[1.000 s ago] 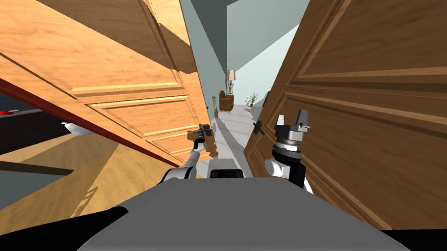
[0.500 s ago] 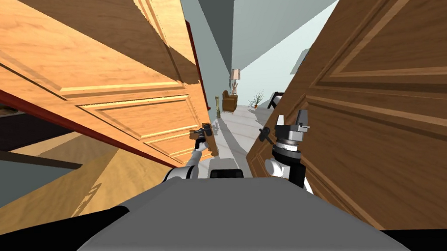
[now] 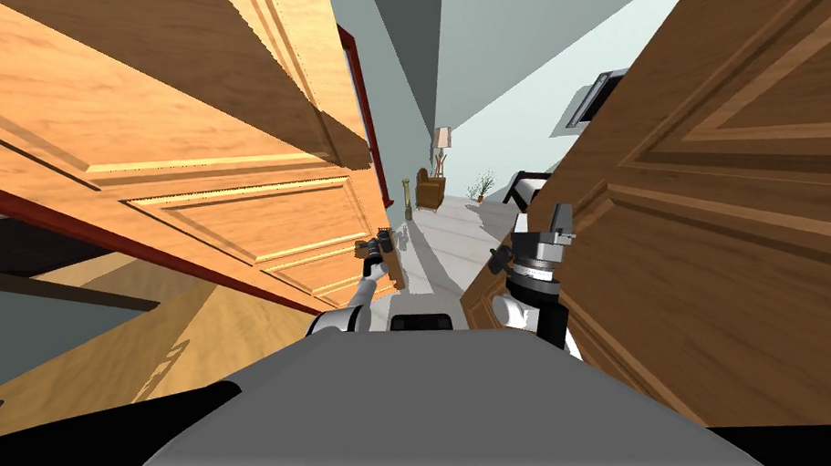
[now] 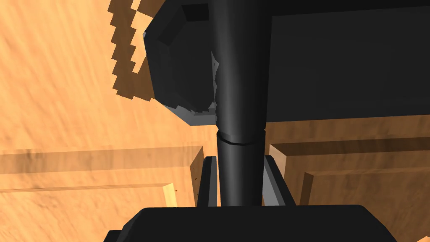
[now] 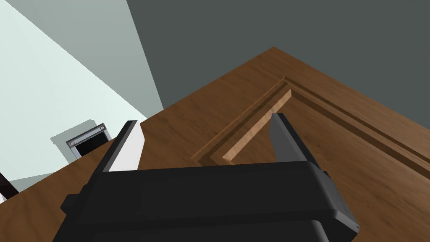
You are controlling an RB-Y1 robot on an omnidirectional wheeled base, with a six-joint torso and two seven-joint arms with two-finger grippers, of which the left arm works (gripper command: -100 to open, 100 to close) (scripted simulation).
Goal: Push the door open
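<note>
Head view, handle [image 4: 240,105] gripped, open corridor [image 3: 441,238] ahead

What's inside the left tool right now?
A black cylindrical door handle, mounted on the light orange wooden door, stands between the fingers of the left tool, which press its sides. Its near end is hidden behind the tool's dark body.
</note>
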